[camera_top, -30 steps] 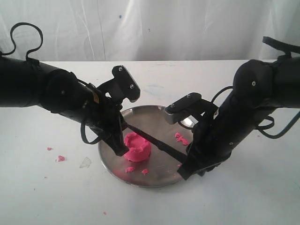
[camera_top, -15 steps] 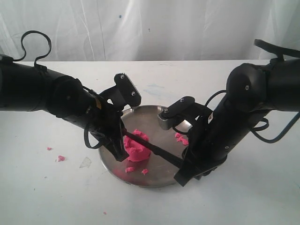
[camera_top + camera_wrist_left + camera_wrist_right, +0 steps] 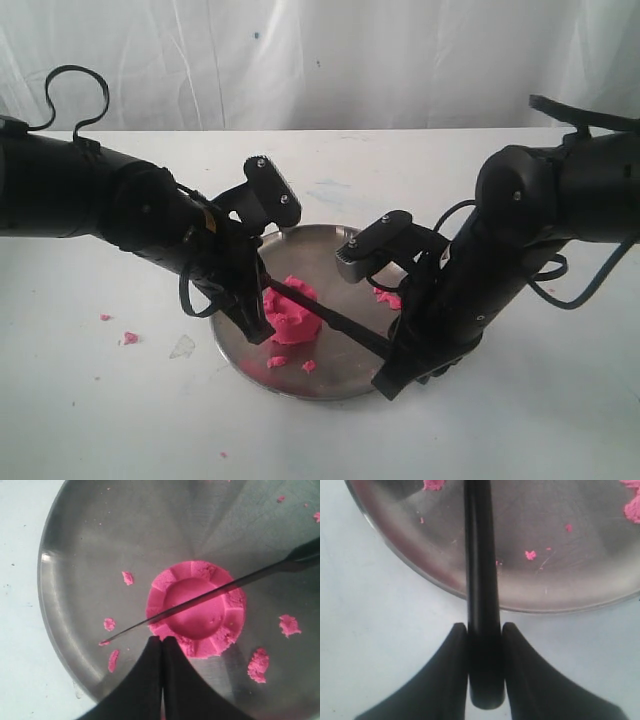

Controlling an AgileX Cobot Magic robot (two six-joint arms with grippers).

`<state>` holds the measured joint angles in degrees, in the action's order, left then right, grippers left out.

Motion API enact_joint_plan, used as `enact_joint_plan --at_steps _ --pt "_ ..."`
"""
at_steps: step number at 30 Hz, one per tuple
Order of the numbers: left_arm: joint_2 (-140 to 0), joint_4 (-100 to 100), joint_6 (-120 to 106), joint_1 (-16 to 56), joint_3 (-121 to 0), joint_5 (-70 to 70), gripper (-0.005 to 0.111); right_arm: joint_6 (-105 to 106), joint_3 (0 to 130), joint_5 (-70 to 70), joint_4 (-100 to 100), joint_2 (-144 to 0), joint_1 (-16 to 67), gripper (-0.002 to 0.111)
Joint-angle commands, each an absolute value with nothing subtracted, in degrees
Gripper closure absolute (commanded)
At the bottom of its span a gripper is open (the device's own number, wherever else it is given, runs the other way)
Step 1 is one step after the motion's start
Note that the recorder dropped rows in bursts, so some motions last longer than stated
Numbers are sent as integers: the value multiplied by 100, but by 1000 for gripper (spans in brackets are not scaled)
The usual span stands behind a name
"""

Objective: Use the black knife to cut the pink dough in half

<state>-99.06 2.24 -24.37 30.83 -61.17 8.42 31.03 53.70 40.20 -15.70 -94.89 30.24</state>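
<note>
Black knife (image 3: 210, 592) lies across pink dough (image 3: 197, 611); cut depth unclear. Right gripper (image 3: 483, 635) jaws clamp its handle; left gripper (image 3: 161, 642) jaws closed, empty.

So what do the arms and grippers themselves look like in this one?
Both arms are bulky, all black, with loose black cables looping off them. Each wrist carries a dark camera block with silver screws. The left gripper and right gripper have smooth black fingers tapering to tips.

My right end effector (image 3: 392, 375) hides the black knife (image 3: 330, 313) handle at the exterior view's lower middle. My left arm covers the pink dough (image 3: 291, 314) on its left side.
</note>
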Motion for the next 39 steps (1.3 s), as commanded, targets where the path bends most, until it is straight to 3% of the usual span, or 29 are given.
enact_joint_plan --at_steps 1,16,39 --pt "-9855 169 -2444 3113 -6077 450 107 3076 5358 3999 -1531 -9489 3023 108" --pt "-10183 169 -2969 2603 -6078 -295 107 3076 5358 3978 -1531 -9489 3023 108" --pt "-10723 276 -2293 2598 -6078 -172 107 3065 5358 3964 -1531 -9489 3023 108"
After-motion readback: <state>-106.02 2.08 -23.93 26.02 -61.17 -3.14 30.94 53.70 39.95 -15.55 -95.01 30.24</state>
